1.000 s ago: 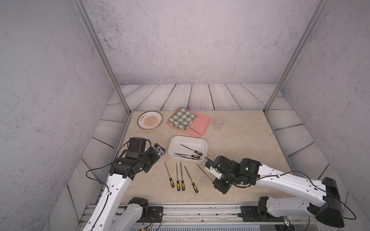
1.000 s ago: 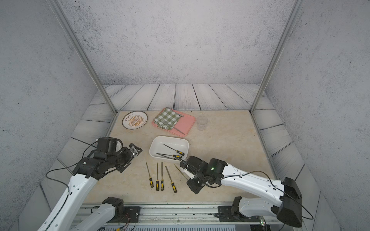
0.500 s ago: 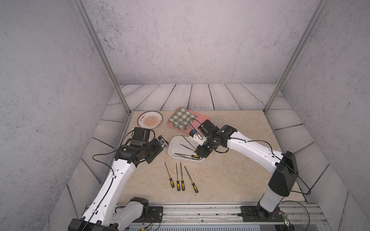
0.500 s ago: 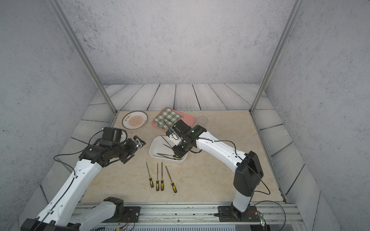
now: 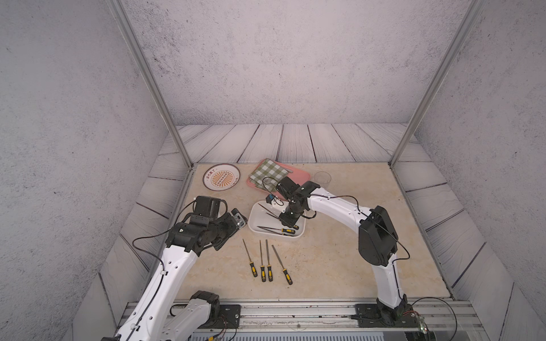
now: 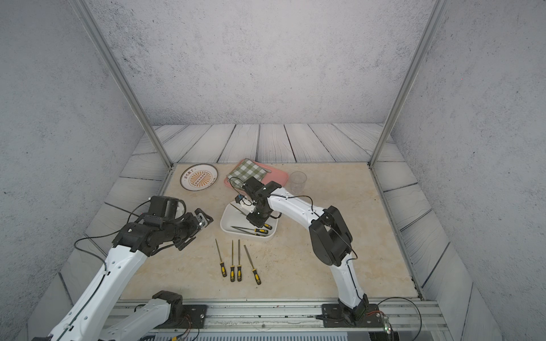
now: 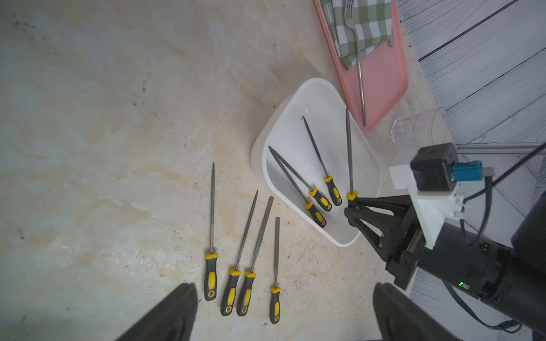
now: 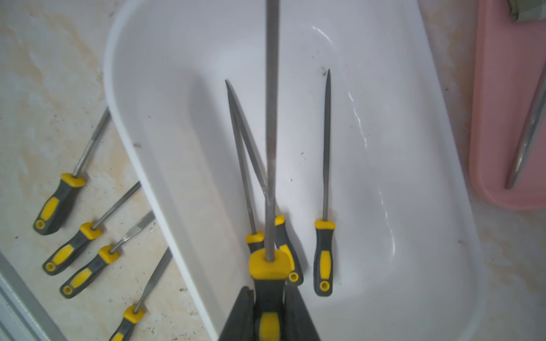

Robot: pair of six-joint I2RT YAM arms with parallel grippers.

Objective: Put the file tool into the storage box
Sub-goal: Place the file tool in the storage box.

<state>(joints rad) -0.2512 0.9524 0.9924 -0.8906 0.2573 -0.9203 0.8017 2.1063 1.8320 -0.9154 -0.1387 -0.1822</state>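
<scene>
The storage box (image 5: pixel 253 213) (image 6: pixel 225 219) is a shallow white tub mid-table, with three yellow-and-black-handled files lying in it. My right gripper (image 8: pixel 269 295) (image 5: pixel 288 220) is shut on the handle of another file tool (image 8: pixel 271 118) (image 7: pixel 349 147). It holds that file just over the box (image 8: pixel 177 88), shaft pointing along the box. Several more files (image 5: pixel 267 259) (image 7: pixel 236 265) lie in a row on the table in front of the box (image 7: pixel 295 97). My left gripper (image 7: pixel 285 286) (image 5: pixel 236 220) hangs open left of the box, above that row, holding nothing.
A pink tray (image 5: pixel 300 177) with a green checked cloth (image 5: pixel 266 172) and a fork (image 7: pixel 359 73) lies just behind the box. A patterned plate (image 5: pixel 221 178) sits at the back left. A clear glass (image 5: pixel 322 177) stands right of the tray.
My right gripper has carried the file from the table's front, beside the row, back to over the box. The left gripper has hardly moved.
</scene>
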